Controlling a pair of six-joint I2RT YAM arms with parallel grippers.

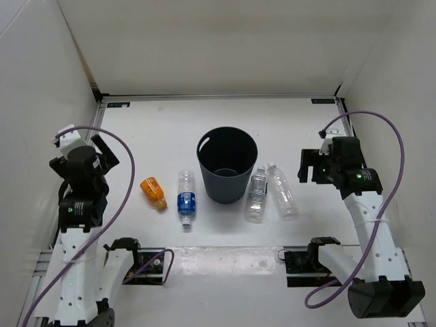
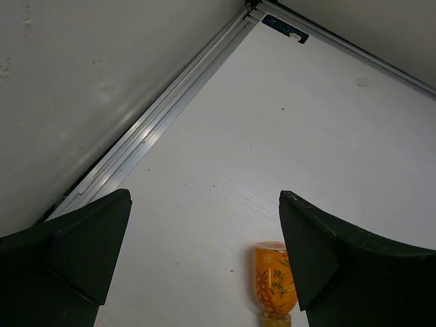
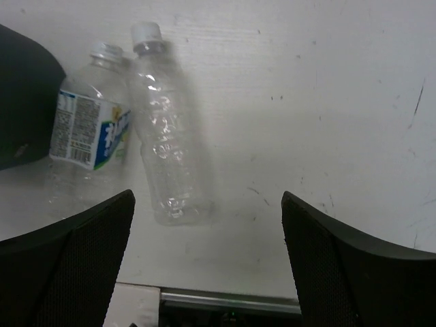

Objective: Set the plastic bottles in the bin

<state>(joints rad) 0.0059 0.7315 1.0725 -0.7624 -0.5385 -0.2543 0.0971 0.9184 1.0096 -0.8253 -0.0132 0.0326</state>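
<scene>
Left wrist view: the left pincer (image 2: 204,204) is spread and empty above the orange bottle (image 2: 272,281). The right pincer (image 3: 208,196), likewise spread, hangs to the right of the bare bottle (image 3: 167,150) and the grey-labelled bottle (image 3: 85,136). With the blue-labelled bottle (image 1: 186,198), all four lie on the worktop (image 1: 170,129) beside the bin (image 1: 227,192); none is in it yet.

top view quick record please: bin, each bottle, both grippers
bin: upright, mid-table, no bottle inside
orange bottle: lying, left of bin
blue-label bottle: lying, left of bin, nearer it
grey-label bottle: lying, just right of bin
plain clear bottle: lying, beside grey-label bottle
left gripper: open, empty
right gripper: open, empty
</scene>
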